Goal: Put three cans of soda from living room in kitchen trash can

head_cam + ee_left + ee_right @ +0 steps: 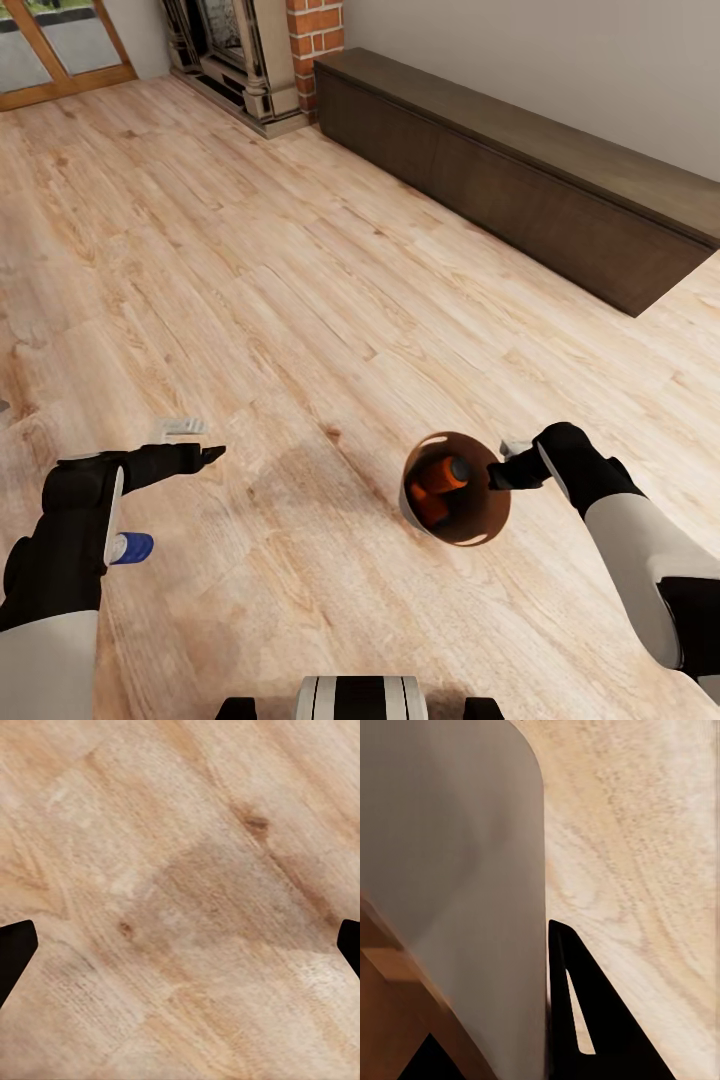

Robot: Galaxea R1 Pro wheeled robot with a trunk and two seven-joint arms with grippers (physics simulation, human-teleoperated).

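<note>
My right pincer is clamped on the rim of the tash can, carrying it above the floor with two orange cans inside. My left pincer hangs apart, empty — the blue can lies below that arm.

Left arm: reaches forward from about 8 o'clock in the head view, black forearm over a white upper sleeve, held roughly level.
Left pincer: points toward 3 o'clock; in the left wrist view its two black fingertips sit wide apart at opposite edges with nothing between them.
Right arm: comes in from about 4 o'clock, white sleeve ending in a black wrist, angled toward the centre.
Right pincer: points toward 9 o'clock, clamped on the rim of the tash can, one black finger outside its pale wall.
Base: black-and-white trunk part at 6 o'clock.
</note>
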